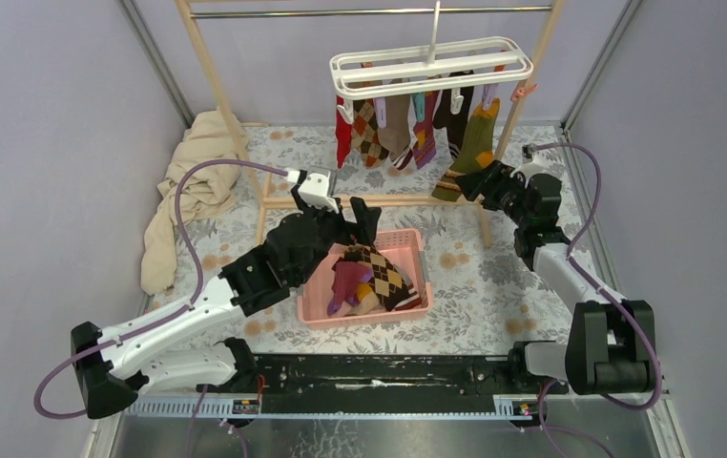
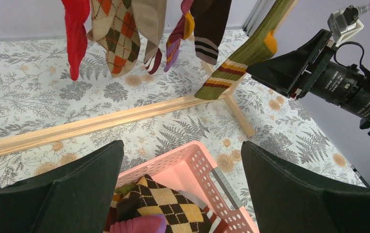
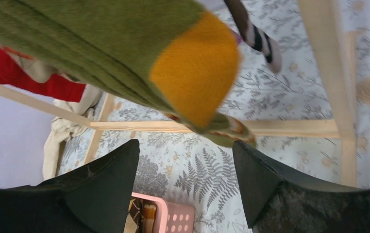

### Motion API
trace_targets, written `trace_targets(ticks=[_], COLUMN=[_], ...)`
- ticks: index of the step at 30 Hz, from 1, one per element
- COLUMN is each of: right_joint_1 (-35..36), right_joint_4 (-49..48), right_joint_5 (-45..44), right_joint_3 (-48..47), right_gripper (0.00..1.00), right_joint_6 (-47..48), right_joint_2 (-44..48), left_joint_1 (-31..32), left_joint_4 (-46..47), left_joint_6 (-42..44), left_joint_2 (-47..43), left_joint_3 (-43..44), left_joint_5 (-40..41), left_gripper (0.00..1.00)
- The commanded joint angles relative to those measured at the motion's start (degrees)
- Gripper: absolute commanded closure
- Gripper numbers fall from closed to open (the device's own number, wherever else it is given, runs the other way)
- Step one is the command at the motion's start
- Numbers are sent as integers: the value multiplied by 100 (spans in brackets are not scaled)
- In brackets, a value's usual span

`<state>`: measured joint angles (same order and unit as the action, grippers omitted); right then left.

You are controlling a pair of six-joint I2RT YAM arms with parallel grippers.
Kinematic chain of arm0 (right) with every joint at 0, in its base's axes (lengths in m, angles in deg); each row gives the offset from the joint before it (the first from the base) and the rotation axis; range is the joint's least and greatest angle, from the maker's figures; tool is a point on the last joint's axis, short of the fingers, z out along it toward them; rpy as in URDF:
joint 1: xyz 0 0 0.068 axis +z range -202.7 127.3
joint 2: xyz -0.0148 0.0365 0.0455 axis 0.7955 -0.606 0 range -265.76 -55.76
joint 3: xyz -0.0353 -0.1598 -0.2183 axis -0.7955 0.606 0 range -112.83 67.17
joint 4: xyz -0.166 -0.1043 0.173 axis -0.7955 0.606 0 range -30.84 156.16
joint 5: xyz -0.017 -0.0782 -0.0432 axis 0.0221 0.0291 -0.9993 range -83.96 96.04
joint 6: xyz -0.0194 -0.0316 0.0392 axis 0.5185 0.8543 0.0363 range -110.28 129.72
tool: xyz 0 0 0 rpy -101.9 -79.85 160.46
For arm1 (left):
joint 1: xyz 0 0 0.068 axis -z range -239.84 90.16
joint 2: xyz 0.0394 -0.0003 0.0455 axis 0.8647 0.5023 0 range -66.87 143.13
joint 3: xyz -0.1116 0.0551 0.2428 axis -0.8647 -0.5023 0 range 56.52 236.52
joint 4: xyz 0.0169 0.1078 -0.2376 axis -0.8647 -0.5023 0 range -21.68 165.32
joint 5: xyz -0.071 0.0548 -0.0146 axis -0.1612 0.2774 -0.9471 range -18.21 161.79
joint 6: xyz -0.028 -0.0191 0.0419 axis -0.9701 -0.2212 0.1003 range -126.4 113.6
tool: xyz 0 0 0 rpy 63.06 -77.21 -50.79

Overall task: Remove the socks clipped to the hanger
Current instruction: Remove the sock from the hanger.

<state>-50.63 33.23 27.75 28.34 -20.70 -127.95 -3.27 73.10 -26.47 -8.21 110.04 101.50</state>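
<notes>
The white hanger [image 1: 431, 63] hangs from the rack rail with several socks [image 1: 407, 129] clipped under it: red, argyle, beige, maroon, brown striped. The olive sock [image 1: 474, 143] with an orange heel hangs at the right end, also seen in the left wrist view [image 2: 251, 51] and close up in the right wrist view [image 3: 125, 43]. My right gripper [image 1: 471, 179] is open just below and beside the olive sock's toe, holding nothing. My left gripper [image 1: 350, 212] is open and empty above the far end of the pink basket [image 1: 415, 250], which holds several removed socks [image 1: 374, 277].
The wooden rack has posts [image 1: 217, 86] and a floor bar [image 1: 379, 200] between arms and hanger. A beige cloth [image 1: 188, 191] lies heaped at the left. Walls close both sides.
</notes>
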Motion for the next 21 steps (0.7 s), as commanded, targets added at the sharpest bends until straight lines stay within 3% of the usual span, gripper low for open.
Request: trace_targets(ticks=[1,8,16,21], right_joint_1=[-46,-62,-94,-493], right_joint_4=[-1717,-1913,-1378,-2098], right_joint_5=[611,222,-385,6], right_joint_3=[76,33,230,335], right_gripper=[22,22,19,19], right_joint_6=[-194,47,471,13], right_joint_2=[-186,-362,159,-82], left_joint_1=[12,7,-5,-15], left_joint_4=[356,369,397,380], left_joint_6=[-28,-9,-10,-5], left_joint_2=[44,128,231,292], left_joint_3=[-17,-24,-31,18], left_joint_5=[-51,-118,-166,-237], left_gripper=[1,1,1,1])
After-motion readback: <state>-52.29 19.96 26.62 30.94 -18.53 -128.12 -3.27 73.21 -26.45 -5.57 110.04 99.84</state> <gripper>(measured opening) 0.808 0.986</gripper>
